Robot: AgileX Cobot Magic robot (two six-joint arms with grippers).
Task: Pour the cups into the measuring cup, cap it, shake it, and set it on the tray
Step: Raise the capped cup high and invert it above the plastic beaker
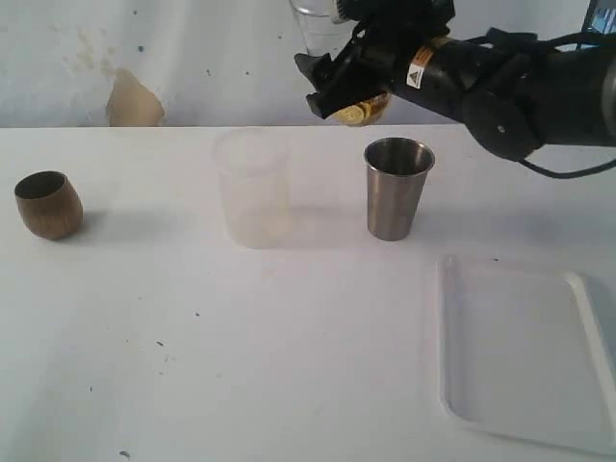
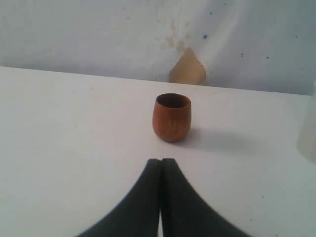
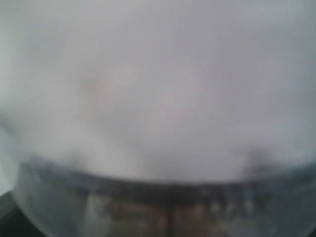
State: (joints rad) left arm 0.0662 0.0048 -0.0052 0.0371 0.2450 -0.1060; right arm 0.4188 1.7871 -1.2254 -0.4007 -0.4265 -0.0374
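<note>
Right tool around one measuring cup; left tool closed, empty; one tray.

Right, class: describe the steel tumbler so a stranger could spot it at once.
On the white table, find the white tray at the right of the exterior view. Just beyond its left end stands the steel tumbler: the only shiny metal cup, unlike the frosted cup beside it.

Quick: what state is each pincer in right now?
Left pincer: closed, empty.
Right pincer: closed on the clear measuring cup, held aloft.
</note>
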